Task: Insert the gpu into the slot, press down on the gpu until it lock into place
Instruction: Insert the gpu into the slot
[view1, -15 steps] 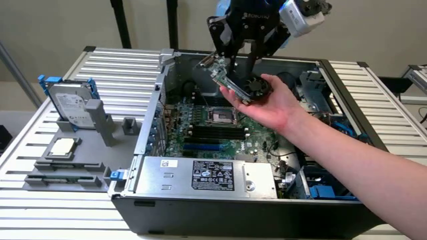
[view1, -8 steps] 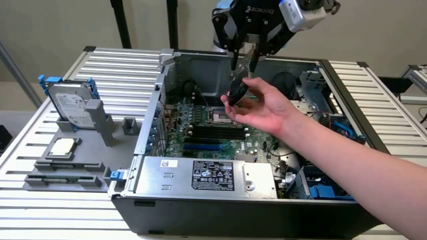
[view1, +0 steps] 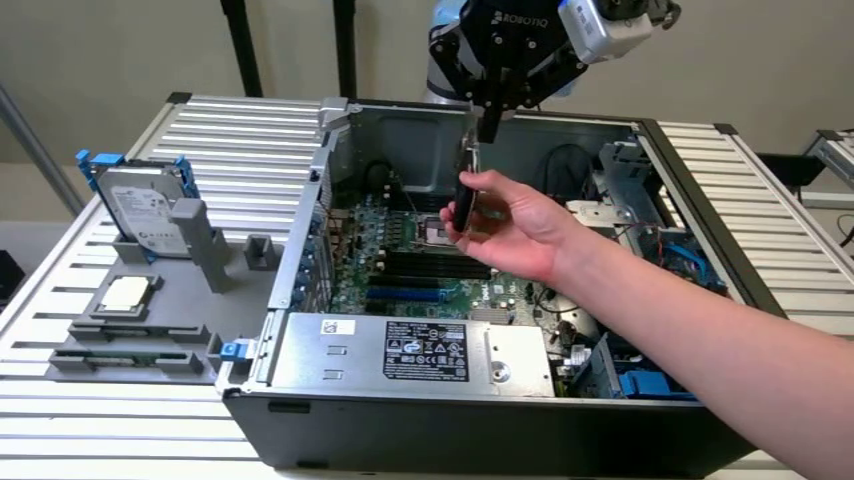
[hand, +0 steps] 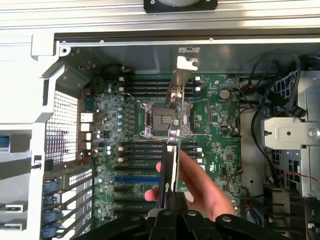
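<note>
An open computer case (view1: 467, 430) lies on a slatted metal table (view1: 227, 130), its green circuit board (hand: 220, 130) facing up. Above it hangs a robot arm (view1: 527, 30). Its jaws are pressed together on the top edge of the gpu (view1: 466, 165), a thin black card held upright and seen edge-on.

A person's hand (view1: 518, 238) reaches in from the exterior view's right and also grips the card, with fingers wrapped around its lower half. The card is raised over the middle of the board, above the square silver processor socket (hand: 152, 117). It is apart from the slot (view1: 404, 295), the bright blue strip lying nearer the silver power-supply box (view1: 414, 350).

In the wrist view the card's silver end bracket (hand: 184, 70) points toward a case wall. The card's lower edge seems clear of the board, though the hand hides part of it. On the table at the exterior view's left, a hard drive (view1: 140, 215) stands in a grey holder.
</note>
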